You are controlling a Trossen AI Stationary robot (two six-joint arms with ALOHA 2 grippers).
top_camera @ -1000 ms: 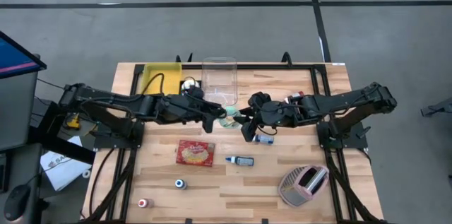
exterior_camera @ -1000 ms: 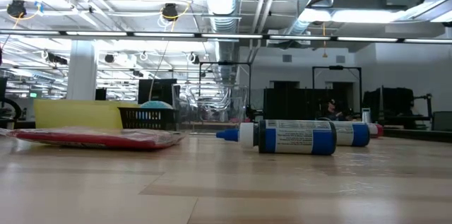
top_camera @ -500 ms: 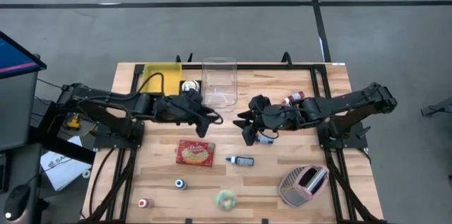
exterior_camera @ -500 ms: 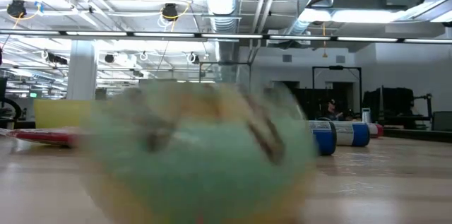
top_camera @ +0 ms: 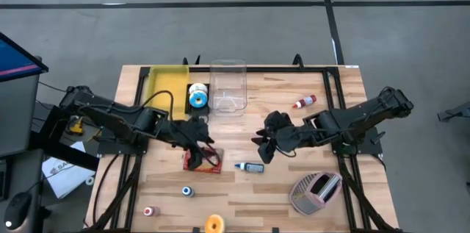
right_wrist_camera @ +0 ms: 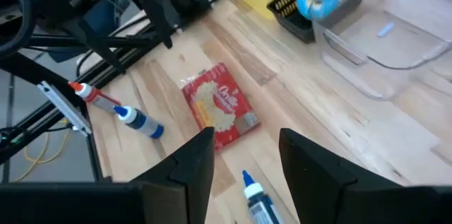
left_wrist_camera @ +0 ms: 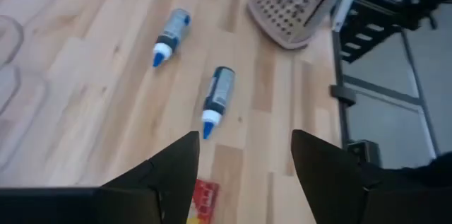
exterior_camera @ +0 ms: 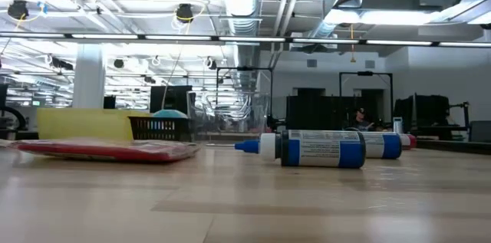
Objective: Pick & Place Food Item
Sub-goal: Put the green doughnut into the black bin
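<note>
Wooden table (top_camera: 294, 189): red packet (top_camera: 203, 159), glue bottle (top_camera: 250, 167), basket (top_camera: 316, 191), doughnut (top_camera: 214, 224).

No text can be read for certain. The flat red snack packet (right_wrist_camera: 218, 107) lying near the middle of the wooden worktop (top_camera: 330, 196) carries white script lettering on its face, too small to make out. The white-and-blue squeeze bottle (exterior_camera: 311, 149) lying on its side on the worktop bears a white label with lines of fine print, also illegible.
</note>
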